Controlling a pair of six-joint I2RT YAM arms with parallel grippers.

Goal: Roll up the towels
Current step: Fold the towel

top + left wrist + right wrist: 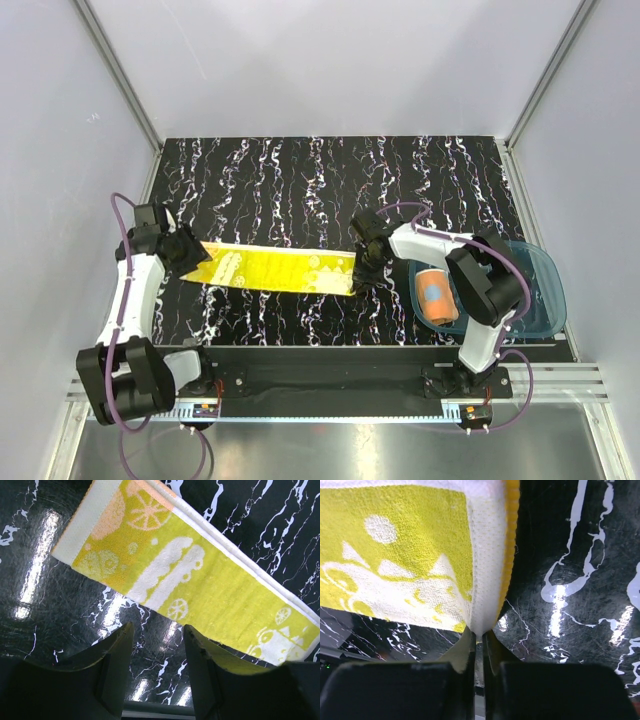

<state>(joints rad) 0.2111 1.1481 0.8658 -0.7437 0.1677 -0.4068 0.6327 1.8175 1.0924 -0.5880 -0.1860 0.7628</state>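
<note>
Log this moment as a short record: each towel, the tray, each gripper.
yellow towel: unrolled, stretched out as a long strip across the table
orange towel: rolled up, lying in the tray
tray: blue, at the table's right side
left gripper: fingers open, at the strip's left end, not gripping it
right gripper: fingers shut on the strip's right end

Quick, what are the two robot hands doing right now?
Left gripper: open, holding nothing.
Right gripper: shut on a corner of the long yellow patterned cloth towel.
</note>
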